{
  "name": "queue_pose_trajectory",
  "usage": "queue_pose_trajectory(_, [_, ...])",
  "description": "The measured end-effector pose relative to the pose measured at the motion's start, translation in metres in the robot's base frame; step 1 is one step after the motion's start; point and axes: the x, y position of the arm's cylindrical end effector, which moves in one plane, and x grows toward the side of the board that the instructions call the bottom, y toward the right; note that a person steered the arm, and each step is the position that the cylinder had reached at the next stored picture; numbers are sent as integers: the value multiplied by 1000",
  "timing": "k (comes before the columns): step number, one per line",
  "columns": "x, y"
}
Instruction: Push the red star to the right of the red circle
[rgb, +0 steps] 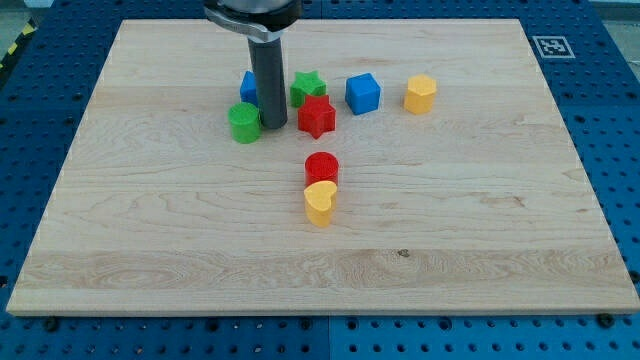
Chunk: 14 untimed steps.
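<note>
The red star (317, 116) lies near the middle of the board's upper half. The red circle (322, 167) lies just below it, touching a yellow heart (320, 203) at its lower side. My tip (274, 125) rests on the board between the green circle (244, 122) on its left and the red star on its right, close to both. The rod rises from there to the view's top.
A green star (308, 87) sits just above the red star. A blue block (248, 86) is partly hidden behind the rod. A blue cube (363, 93) and a yellow block (421, 94) lie further right. The wooden board (150, 250) sits on a blue perforated table.
</note>
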Motion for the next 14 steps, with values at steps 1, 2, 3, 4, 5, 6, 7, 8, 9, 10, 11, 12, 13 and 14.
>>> queue_pose_trajectory(1, [-15, 2])
queue_pose_trajectory(2, [-15, 10])
queue_pose_trajectory(3, [-15, 43])
queue_pose_trajectory(4, [-12, 61])
queue_pose_trajectory(5, [-2, 62])
queue_pose_trajectory(6, [-2, 72])
queue_pose_trajectory(7, [-7, 72])
queue_pose_trajectory(8, [-11, 73])
queue_pose_trajectory(9, [-11, 87])
queue_pose_trajectory(10, [-13, 110])
queue_pose_trajectory(11, [-8, 112])
queue_pose_trajectory(12, [18, 98])
queue_pose_trajectory(13, [45, 84])
queue_pose_trajectory(14, [45, 84])
